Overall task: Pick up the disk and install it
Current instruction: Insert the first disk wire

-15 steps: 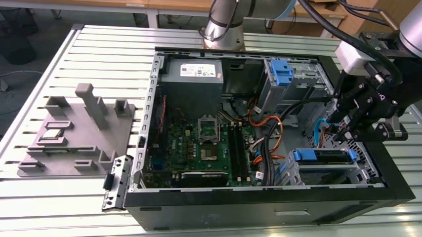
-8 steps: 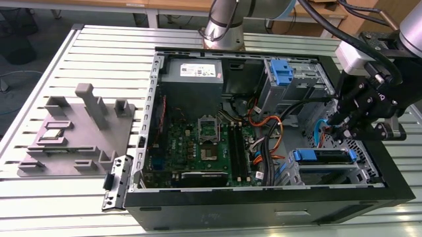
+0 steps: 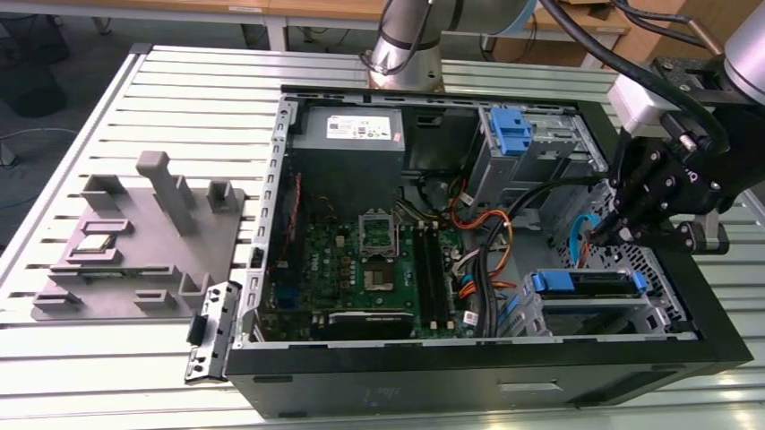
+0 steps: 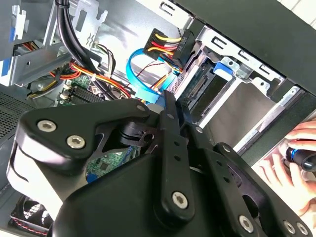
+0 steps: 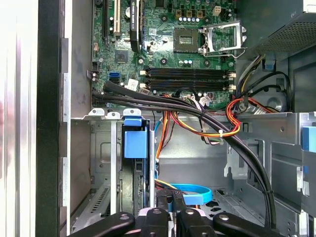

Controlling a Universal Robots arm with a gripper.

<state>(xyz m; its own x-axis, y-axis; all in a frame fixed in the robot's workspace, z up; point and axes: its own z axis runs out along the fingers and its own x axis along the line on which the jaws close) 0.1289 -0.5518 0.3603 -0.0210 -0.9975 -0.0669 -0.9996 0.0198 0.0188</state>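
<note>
Grey moulded fixture (image 3: 143,237) sat at the exterior view's left on the slatted metal counter (image 3: 192,81), w/ a black perforated strip (image 3: 208,333) lying just beside the open PC case (image 3: 478,381). Moving rightward inside the case, we saw the green mobo (image 3: 358,269) lying flat. The grey PSU box (image 3: 349,130) sat at the far wall, then a bare blue bracket (image 3: 508,134) stood in the upper drive cage. Orange, red & black cables (image 3: 485,233) ran btwn mobo & cages.

The disk (image 3: 582,285) was already seated in the lower bay near the case's front corner, at the exterior view's right, blue rails showing at both ends. The claw (image 3: 607,235) hung above it, further to the exterior view's right; we couldn't tell if it touched the disk. In the first wrist view the claw (image 5: 173,219) looked clenched, tips nearly together w/ most likely something btwn them, & a blue flat cable (image 5: 195,190) looped just beyond the tips. In the second wrist view we saw a person's hand (image 4: 296,168) by the case's edge.
</note>
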